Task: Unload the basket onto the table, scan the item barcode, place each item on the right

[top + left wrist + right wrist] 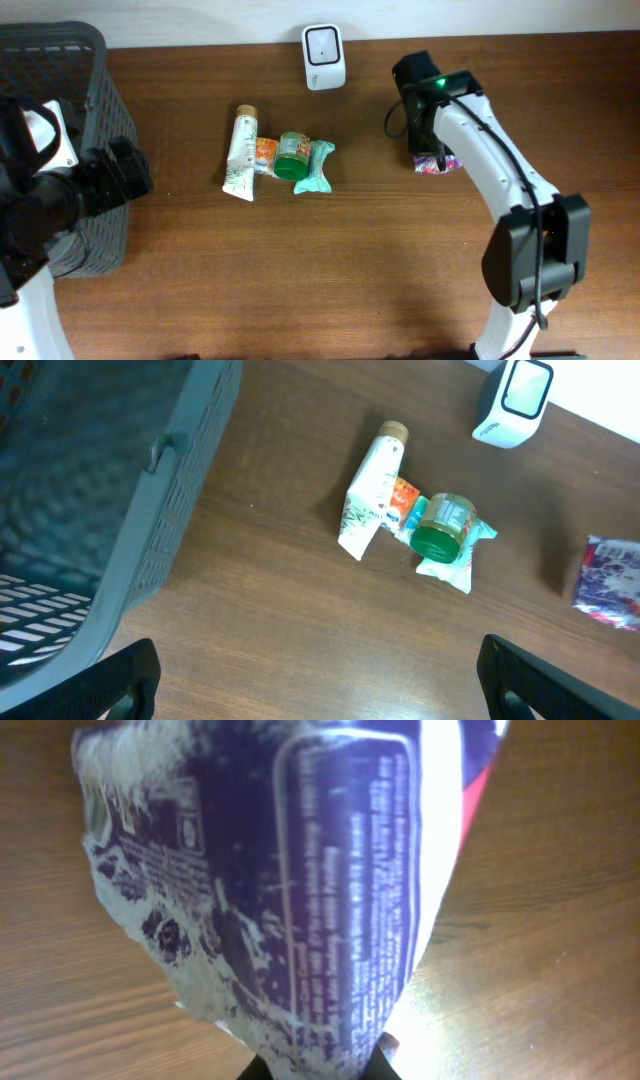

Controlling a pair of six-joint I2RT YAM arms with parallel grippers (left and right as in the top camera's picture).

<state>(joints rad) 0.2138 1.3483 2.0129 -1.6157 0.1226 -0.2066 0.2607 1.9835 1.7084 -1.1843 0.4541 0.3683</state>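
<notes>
Packet [441,163] from overhead near the far right of the table [350,260], pinched in the right gripper [430,150] and mostly hidden under the arm; touching the wood or not, cannot tell. Scanner [324,57] upright at the far edge, left of the packet and well apart from it. Mid-table, a tight cluster: tube [240,153], sachet [264,152], jar [293,157], teal pack [316,167], side by side. Basket [90,60] at the left edge, left gripper [125,172] at its right wall

From the left wrist: left gripper [320,690] spread wide, one finger in each bottom corner, only table [280,620] between. Basket [150,510] filling the left side. Tube [375,485], sachet [405,500], jar [440,530] and teal pack [455,565] bunched at centre, scanner [515,400] at top right, packet [610,580] at the right border

From the right wrist: packet [300,880] filling the view, print side to the camera, text too blurred to read. Right gripper [320,1068] pressed onto its lower edge. Table [540,970] behind
</notes>
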